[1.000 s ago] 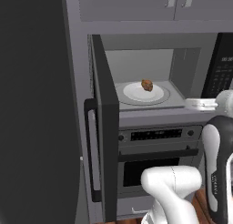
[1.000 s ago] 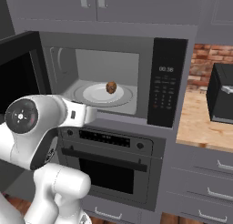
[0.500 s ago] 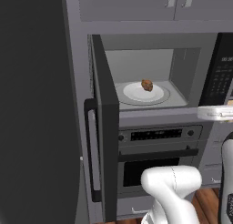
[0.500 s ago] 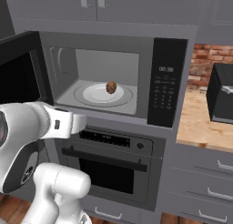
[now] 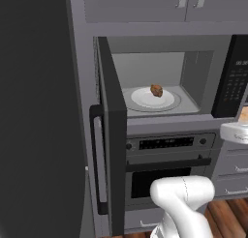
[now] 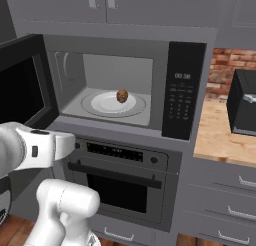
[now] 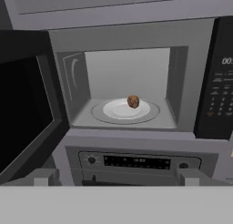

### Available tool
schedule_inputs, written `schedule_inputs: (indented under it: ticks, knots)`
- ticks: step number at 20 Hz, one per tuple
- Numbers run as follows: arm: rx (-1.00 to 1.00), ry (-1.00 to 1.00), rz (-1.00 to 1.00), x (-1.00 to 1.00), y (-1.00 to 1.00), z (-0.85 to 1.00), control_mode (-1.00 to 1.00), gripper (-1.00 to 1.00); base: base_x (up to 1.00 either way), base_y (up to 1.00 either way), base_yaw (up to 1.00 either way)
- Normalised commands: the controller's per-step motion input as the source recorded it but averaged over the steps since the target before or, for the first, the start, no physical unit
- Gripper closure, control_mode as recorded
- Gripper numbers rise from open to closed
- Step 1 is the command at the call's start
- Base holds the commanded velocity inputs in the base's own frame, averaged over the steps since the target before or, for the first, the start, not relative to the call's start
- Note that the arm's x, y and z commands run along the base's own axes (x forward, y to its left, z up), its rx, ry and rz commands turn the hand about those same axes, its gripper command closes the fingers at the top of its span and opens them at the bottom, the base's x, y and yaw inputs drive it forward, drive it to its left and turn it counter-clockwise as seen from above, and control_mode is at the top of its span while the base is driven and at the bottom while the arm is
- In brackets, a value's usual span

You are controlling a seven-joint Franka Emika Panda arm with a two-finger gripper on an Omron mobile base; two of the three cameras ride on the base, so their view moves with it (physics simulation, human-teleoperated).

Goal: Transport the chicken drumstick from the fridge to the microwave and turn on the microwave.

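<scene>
The chicken drumstick (image 5: 156, 90) (image 6: 122, 95) (image 7: 133, 101) lies on a white plate on the turntable (image 7: 119, 110) inside the microwave (image 6: 125, 55). The microwave's dark window door (image 5: 112, 135) (image 7: 25, 114) stands swung wide to the left. My gripper (image 7: 117, 180) is open and holds nothing, drawn back in front of the cavity and a little below its floor, well apart from the drumstick. The black keypad panel (image 6: 182, 97) sits right of the cavity. The fridge (image 5: 38, 111) is the tall dark grey body at the left.
An oven (image 6: 120, 180) with knobs and a horizontal handle sits right under the microwave. A wooden counter (image 6: 220, 140) with a black box (image 6: 242, 107) lies to the right, against a brick wall. Grey cabinets (image 5: 160, 5) hang above.
The arm has dropped and pulled back from the microwave opening. The drumstick stays on the white plate and the door stays open.
</scene>
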Motion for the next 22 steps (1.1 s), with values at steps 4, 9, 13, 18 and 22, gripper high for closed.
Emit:
schedule_inputs:
  ticks: [4,9,13,18,22]
  knots:
    - [0.00,0.00,0.01,-0.01,0.04,0.00,-1.00,-1.00,0.00,0.00,0.00]
    - [0.00,0.00,0.00,-0.14,0.07,-0.01,-1.00,-1.00,0.00,0.00,0.00]
    - [0.00,0.00,0.03,-0.34,0.19,0.00,-1.00,-1.00,0.00,0.00,0.00]
    - [0.00,0.00,0.05,-0.36,0.26,0.00,-1.00,-1.00,0.00,0.00,0.00]
    - [-0.02,-0.02,0.05,-0.46,0.32,0.00,-1.00,-1.00,0.00,0.00,0.00]
